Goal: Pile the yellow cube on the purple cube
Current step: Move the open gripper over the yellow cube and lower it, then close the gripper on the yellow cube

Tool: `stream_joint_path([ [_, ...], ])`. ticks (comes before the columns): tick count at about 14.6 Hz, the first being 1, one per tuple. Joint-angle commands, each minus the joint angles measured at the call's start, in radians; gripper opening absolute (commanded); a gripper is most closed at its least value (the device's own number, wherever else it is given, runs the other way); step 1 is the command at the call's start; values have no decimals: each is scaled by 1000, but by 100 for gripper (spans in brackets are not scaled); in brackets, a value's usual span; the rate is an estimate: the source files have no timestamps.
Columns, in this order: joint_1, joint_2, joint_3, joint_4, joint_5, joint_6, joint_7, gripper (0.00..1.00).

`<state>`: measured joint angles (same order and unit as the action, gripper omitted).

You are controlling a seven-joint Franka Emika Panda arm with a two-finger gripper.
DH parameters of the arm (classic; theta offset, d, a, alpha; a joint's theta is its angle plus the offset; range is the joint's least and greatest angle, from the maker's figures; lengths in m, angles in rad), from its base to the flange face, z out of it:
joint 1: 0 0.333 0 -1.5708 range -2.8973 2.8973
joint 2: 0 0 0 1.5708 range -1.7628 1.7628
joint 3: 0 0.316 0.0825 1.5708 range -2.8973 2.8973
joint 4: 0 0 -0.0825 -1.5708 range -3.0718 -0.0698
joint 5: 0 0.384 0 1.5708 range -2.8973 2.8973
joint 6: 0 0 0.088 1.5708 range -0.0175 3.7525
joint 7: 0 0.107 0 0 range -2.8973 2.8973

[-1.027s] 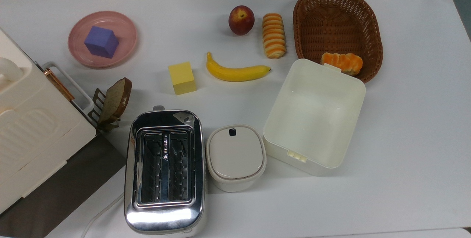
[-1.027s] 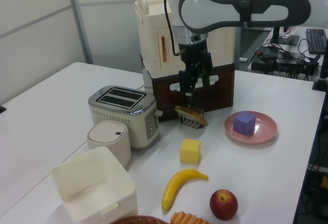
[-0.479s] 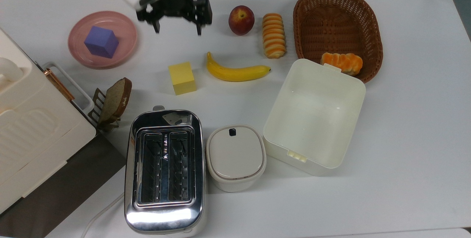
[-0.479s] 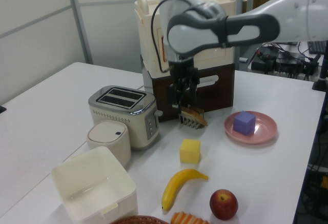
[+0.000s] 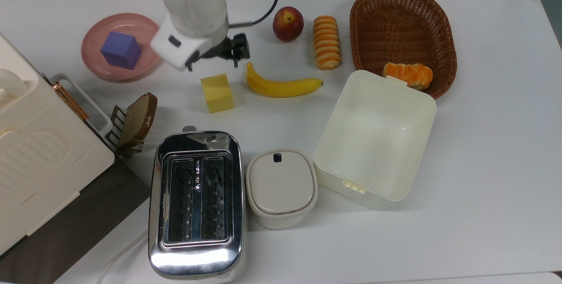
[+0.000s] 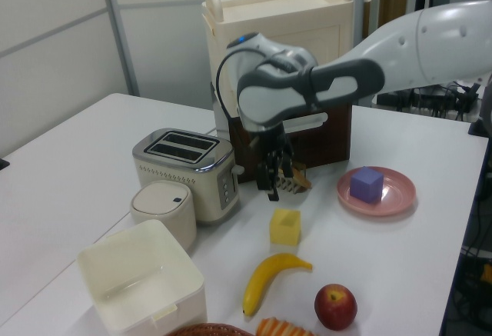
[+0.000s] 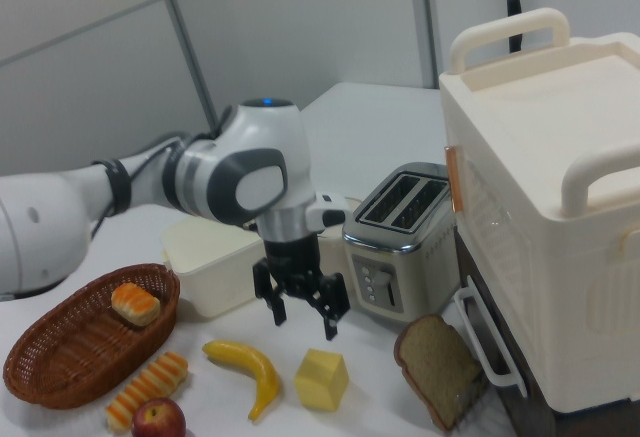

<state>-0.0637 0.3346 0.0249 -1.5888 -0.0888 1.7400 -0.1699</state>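
The gripper (image 7: pixel 302 314) hangs with fingers spread wide and empty, just above and slightly to the upper left of the pale-yellow matte cube (image 5: pixel 216 93) at centre-left of the top view. The violet-blue matte cube (image 5: pixel 120 50) lies on the pink round plate (image 5: pixel 94 62) at upper left, so I judge a short descent comes next.

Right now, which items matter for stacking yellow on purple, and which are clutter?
Needed:
yellow cube, on the table
purple cube, sitting on the pink plate
gripper, open, above the yellow cube

Clutter:
banana
apple
toaster
bread slice
basket
open white box
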Motion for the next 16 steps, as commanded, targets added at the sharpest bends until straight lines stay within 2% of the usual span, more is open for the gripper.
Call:
stream_joint_path([
  [1, 8, 29, 0, -81, -75, 91, -65, 100],
  [3, 15, 38, 0, -118, -84, 143, -63, 100],
  [8, 36, 99, 1, -134, -94, 186, -56, 100],
  [9, 36, 112, 1, -132, -106, 202, -51, 94],
  [10, 35, 109, 1, -131, -112, 200, -51, 78],
  [11, 33, 100, 0, -125, -114, 190, -51, 34],
  [12, 28, 80, 0, -125, -114, 182, -51, 14],
  [13, 25, 54, 0, -123, -111, 155, -56, 4],
  [14, 19, 20, 0, -119, -100, 123, -57, 1],
  [16, -40, -54, 0, -57, -56, 29, -65, 1],
])
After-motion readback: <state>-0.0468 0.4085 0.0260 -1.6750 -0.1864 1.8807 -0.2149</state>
